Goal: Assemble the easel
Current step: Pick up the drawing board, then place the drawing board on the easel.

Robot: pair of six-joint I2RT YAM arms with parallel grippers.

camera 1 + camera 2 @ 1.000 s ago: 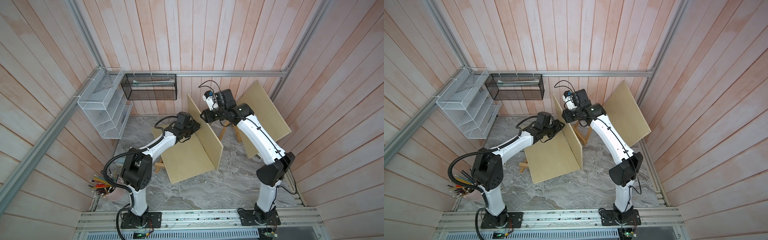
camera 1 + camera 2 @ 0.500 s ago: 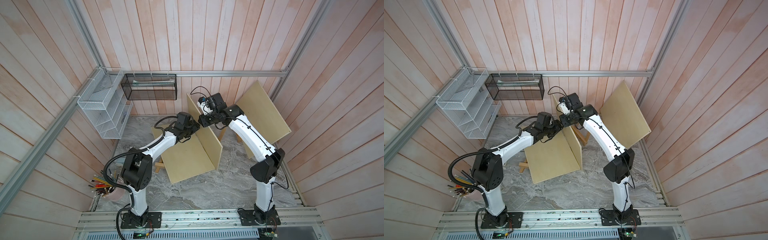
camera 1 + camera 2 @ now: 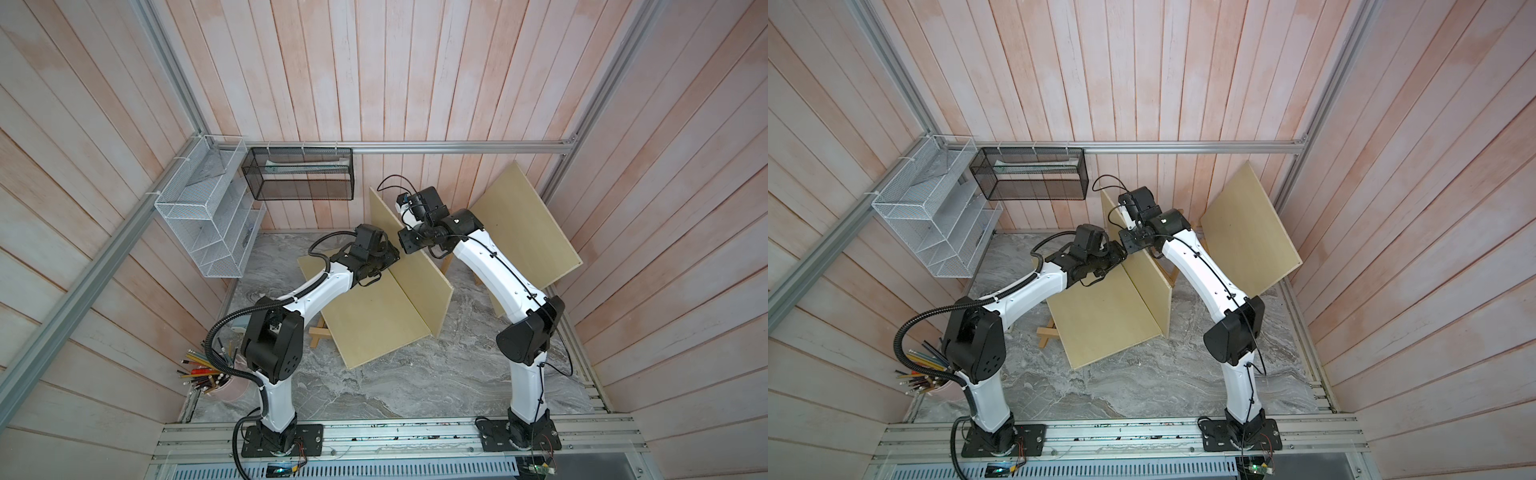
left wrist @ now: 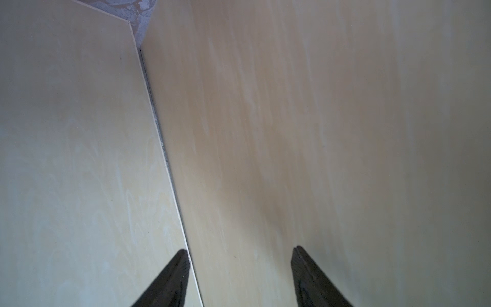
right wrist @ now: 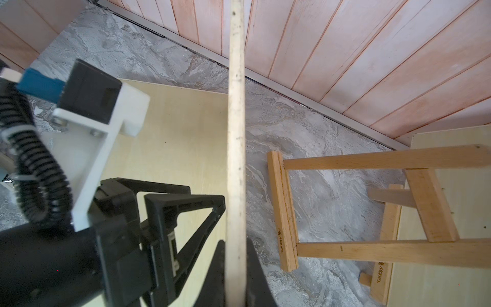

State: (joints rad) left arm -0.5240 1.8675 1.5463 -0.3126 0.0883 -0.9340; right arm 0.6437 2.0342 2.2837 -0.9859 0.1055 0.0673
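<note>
An upright plywood board (image 3: 419, 270) (image 5: 235, 119) stands on edge on a flat board (image 3: 374, 320) (image 4: 66, 159). My right gripper (image 3: 405, 245) (image 5: 235, 247) is shut on the upright board's top edge, one finger on each face. My left gripper (image 3: 392, 259) (image 4: 240, 251) is open at the seam between the two boards, nothing between its fingers; one fingertip (image 5: 212, 210) rests against the upright board's face. A wooden easel frame (image 5: 372, 199) (image 3: 446, 264) lies behind the upright board. An easel leg (image 3: 318, 334) sticks out from under the flat board.
A third board (image 3: 528, 232) leans on the right wall. A white wire rack (image 3: 208, 224) and a black mesh basket (image 3: 299, 174) hang at the back left. A pink cup of pencils (image 3: 212, 374) stands by the left arm's base.
My right gripper has come down onto the upright board's top edge and shut on it. The left arm has held still; both boards have shifted slightly.
</note>
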